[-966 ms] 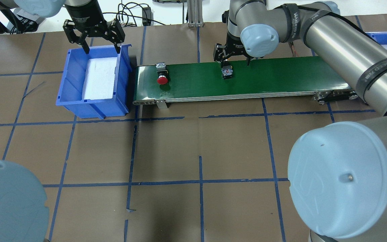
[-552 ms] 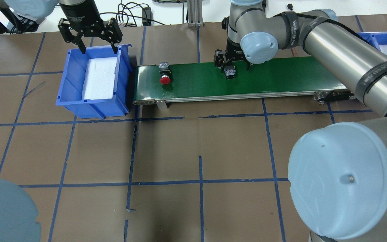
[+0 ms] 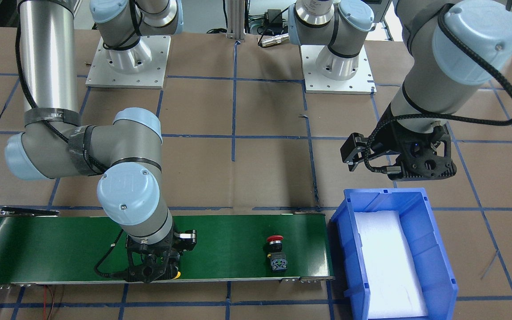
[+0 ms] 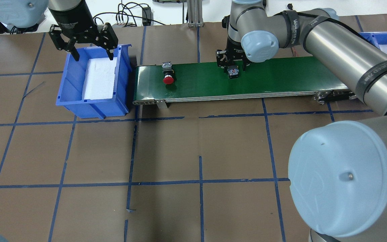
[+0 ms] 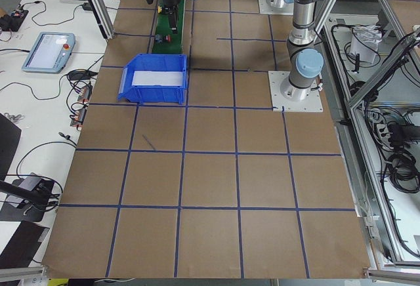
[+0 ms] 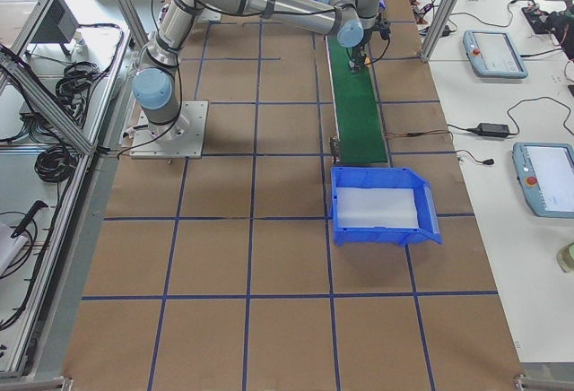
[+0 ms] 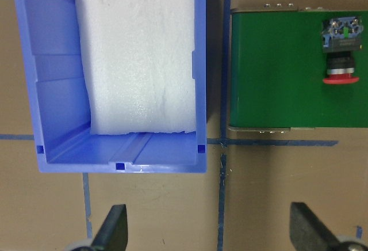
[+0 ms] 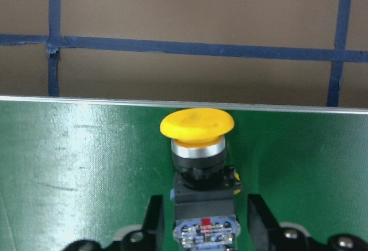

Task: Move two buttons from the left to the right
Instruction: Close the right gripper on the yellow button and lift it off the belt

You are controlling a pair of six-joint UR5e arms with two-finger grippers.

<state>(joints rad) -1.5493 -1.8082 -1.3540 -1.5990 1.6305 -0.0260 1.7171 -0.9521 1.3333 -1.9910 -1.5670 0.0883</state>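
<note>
The yellow button [image 8: 197, 125] lies on the green conveyor belt [image 4: 281, 77], its grey block [image 4: 232, 71] between the fingers of my right gripper [image 4: 235, 67]. In the right wrist view the gripper [image 8: 204, 222] straddles the block with a thin gap on each side, so it is open. The red button [image 4: 168, 75] lies further left on the belt, also seen in the front [image 3: 275, 253] and left wrist [image 7: 340, 55] views. My left gripper [image 4: 92, 53] hangs wide open and empty over the far rim of the blue bin [image 4: 69, 84].
White foam [image 4: 99, 79] lines the blue bin, which stands against the belt's left end. A second blue bin [image 4: 371, 35] sits at the far right, behind my right arm. Blue tape lines cross the brown table [image 4: 200, 144].
My right gripper has come down and narrowed its fingers around the yellow button. Both buttons have drifted a little to the right on the belt. My left gripper has risen a little over the bin.
</note>
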